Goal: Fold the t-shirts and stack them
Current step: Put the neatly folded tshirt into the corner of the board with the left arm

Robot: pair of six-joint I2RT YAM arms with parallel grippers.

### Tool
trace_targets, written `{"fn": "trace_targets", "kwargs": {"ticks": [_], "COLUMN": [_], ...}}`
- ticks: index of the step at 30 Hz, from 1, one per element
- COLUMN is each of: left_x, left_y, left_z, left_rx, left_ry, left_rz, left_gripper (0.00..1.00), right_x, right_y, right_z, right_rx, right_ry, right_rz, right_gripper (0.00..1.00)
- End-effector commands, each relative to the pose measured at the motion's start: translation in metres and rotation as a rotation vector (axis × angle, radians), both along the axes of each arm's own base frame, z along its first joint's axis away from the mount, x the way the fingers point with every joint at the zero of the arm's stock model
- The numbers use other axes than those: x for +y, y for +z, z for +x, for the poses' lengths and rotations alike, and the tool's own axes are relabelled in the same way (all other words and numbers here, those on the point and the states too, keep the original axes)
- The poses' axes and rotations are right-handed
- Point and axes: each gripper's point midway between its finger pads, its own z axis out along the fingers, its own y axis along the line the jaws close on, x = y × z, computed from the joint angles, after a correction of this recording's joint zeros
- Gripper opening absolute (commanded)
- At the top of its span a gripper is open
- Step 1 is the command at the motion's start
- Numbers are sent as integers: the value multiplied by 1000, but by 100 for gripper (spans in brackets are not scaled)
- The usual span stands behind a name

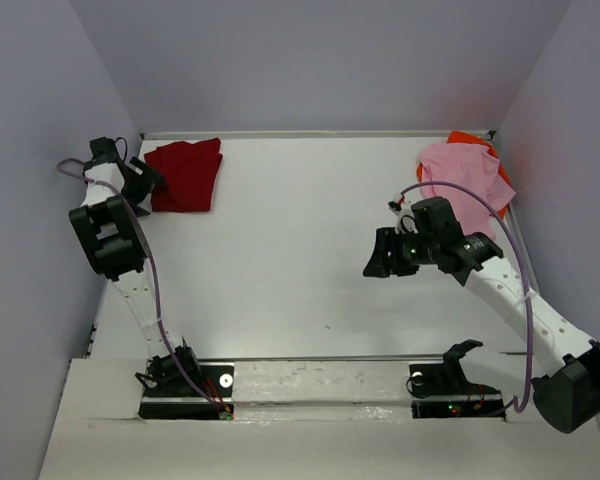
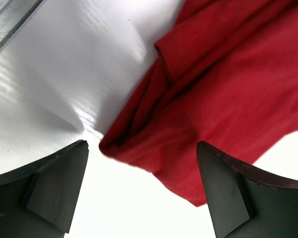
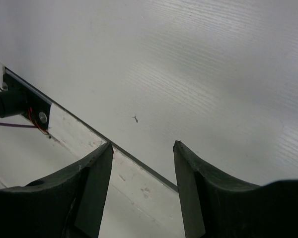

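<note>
While the left gripper hung at the far left corner of the white surface, its jaws stood wide apart and gripped nothing. The dark red t-shirt lay folded into a rough rectangle in that corner, just beside the gripper on its right. From the left wrist view, the left gripper looked down on the dark red t-shirt, whose bunched, layered edge showed in the gap between the two fingers. Whether either finger touched the cloth could not be told.

Across the surface, at the far right corner, the light pink t-shirt lay loose and rumpled on top of the bright orange t-shirt, of which only a strip showed along the far and right edges.

The right gripper hovered over bare surface right of centre, to the near left of both of those shirts and pointed toward the left. In the right wrist view the right gripper had its jaws partly apart, narrower than the left pair, with nothing held. Beyond them lay the surface, a small dark speck and the near ledge.
</note>
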Motion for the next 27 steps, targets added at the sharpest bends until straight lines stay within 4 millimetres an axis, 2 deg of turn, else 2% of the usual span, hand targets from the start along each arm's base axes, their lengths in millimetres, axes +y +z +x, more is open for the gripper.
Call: {"fn": "trace_targets", "kwargs": {"ticks": [1, 4, 5, 7, 8, 9, 10, 11, 14, 15, 16, 17, 18, 19, 20, 21, 23, 27], "left_x": [39, 14, -3, -20, -39, -53, -68, -100, -152, -178, -194, -204, -217, -222, -223, -222, -222, -226], "left_y": [138, 162, 173, 182, 180, 192, 194, 201, 200, 180, 194, 185, 178, 173, 148, 153, 144, 137], "left_z": [16, 6, 2, -5, -11, -18, -24, -35, -61, -87, -93, -115, -129, -141, -158, -172, -197, -221], "left_rx": [-344, -387, -401, -399, -373, -388, -385, -401, -395, -341, -380, -369, -360, -354, -300, -322, -321, -318], "left_ry": [61, 15, -7, -27, -55, -77, -105, -168, -284, -341, -373, -399, -424, -438, -454, -451, -470, -518], "left_rz": [214, 240, 258, 280, 270, 268, 256, 243, 222, 218, 221, 212, 201, 192, 183, 193, 193, 219], "left_gripper": [99, 99, 99, 99, 99, 99, 99, 99, 99, 99, 99, 99, 99, 99, 99, 99, 99, 99], "right_x": [5, 8, 9, 11, 13, 14, 16, 17, 18, 18, 18, 15, 14, 17, 17, 16, 13, 5], "right_y": [6, 5, 4, 3, 5, 4, 1, 0, -15, -18, -17, -15, -10, -4, 2, 10, 19, 44], "right_z": [3, 6, 7, 8, 9, 10, 11, 14, 17, 21, 21, 25, 27, 28, 30, 32, 38, 45], "right_rx": [-24, -19, -19, -16, -19, -17, -3, 6, 84, 83, 79, 52, 25, -5, -30, -60, -108, -220], "right_ry": [28, 37, 40, 46, 52, 54, 60, 58, 50, 47, 50, 40, 39, 49, 48, 42, 29, 2], "right_rz": [20, 23, 27, 31, 39, 39, 38, 38, -1, -15, -16, -28, -29, -22, -17, -12, -18, -36], "right_gripper": [58, 58, 58, 58, 58, 58, 58, 58, 56, 55, 55, 55, 55, 55, 55, 56, 56, 56]}}
